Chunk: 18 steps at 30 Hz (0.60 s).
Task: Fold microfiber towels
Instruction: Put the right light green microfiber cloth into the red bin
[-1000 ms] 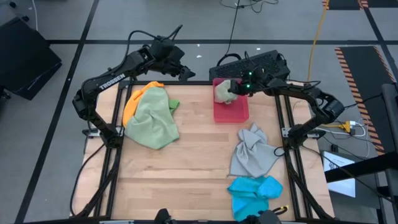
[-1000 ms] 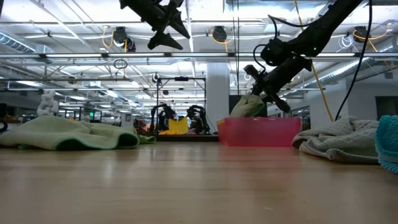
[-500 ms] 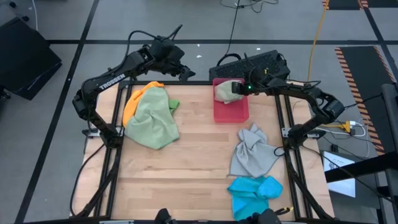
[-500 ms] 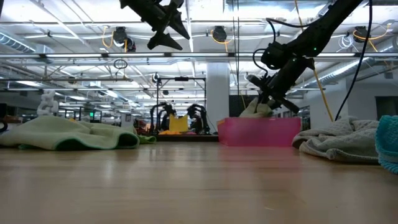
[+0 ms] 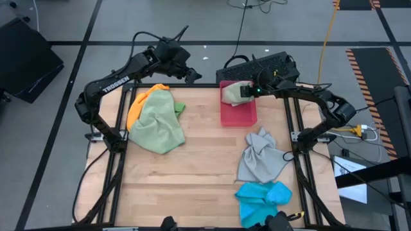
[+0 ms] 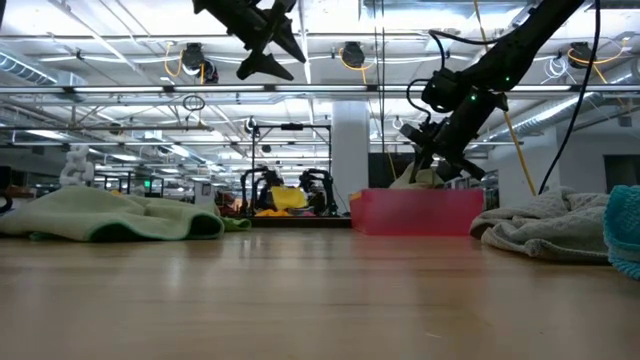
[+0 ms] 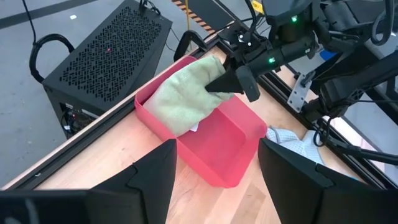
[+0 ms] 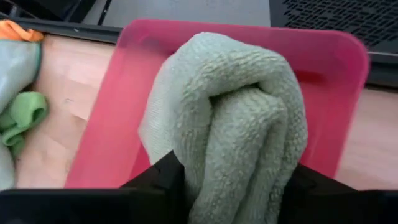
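A folded pale sage towel [image 8: 230, 106] lies in the far end of the pink-red tray [image 5: 241, 115]. My right gripper [image 5: 246, 92] is open, one finger on either side of the towel's thick folded end. High above the table's far edge, my left gripper [image 5: 192, 76] hangs open with nothing between its fingers. A pale green towel [image 5: 157, 122] lies in a heap over an orange one [image 5: 136, 106] at the table's left. A grey towel [image 5: 260, 157] and a bright blue towel [image 5: 263, 199] lie crumpled at the near right. My right gripper has its parted fingers [image 8: 155, 177] on both sides of the sage towel's rolled, several-layered end [image 8: 249, 143], and the cloth fills the gap between them. The fingers slant down from the table's right side. The towel rests in the tray [image 7: 239, 134], partly on its far rim.
A black perforated box [image 7: 99, 50] and cables stand beyond the far edge behind the tray. Black frame rails [image 5: 119, 128] run along the table's left and right sides. Bare wood [image 5: 205, 160] lies in the middle between the towel heaps.
My right gripper has sunk a little with the sage towel, rolled its wrist and parted its fingers. The towel, held up above the tray's rim a second ago, now lies down in the tray.
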Motion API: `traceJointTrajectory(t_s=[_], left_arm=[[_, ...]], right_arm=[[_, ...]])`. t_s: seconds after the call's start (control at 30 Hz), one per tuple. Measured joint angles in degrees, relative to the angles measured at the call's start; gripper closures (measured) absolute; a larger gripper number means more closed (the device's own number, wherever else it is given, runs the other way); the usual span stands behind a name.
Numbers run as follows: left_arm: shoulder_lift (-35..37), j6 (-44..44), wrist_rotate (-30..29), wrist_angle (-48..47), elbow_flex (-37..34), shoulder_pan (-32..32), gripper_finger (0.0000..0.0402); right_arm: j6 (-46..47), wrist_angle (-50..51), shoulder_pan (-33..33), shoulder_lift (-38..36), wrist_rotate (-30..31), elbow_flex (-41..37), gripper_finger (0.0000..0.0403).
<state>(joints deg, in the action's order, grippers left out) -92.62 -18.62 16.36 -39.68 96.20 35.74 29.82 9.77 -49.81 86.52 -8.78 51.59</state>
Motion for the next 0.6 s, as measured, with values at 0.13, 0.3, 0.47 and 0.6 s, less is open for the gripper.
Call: traceJointTrajectory(t_s=[0.13, 0.3, 0.47, 0.6], left_arm=[[0.0, -0.2, 0.0, -0.1, 0.0, -0.6, 0.0174], [0.0, -0.3, 0.1, -0.5, 0.0, -1.2, 0.0174], [0.0, -0.3, 0.1, -0.5, 0.0, -1.4, 0.0174], [0.0, -0.7, 0.1, -0.5, 0.0, -1.4, 0.0174]], right_arm=[[-4.9, 1.4, -1.2, -2.0, 1.9, 1.0, 0.0229], [-12.0, 8.2, -2.1, -3.4, 4.3, 3.9, 0.0223], [-11.9, 8.8, -1.8, -3.1, 0.3, 4.0, 0.0223], [-7.9, 4.1, -1.4, -1.2, -4.2, 3.4, 0.0234]])
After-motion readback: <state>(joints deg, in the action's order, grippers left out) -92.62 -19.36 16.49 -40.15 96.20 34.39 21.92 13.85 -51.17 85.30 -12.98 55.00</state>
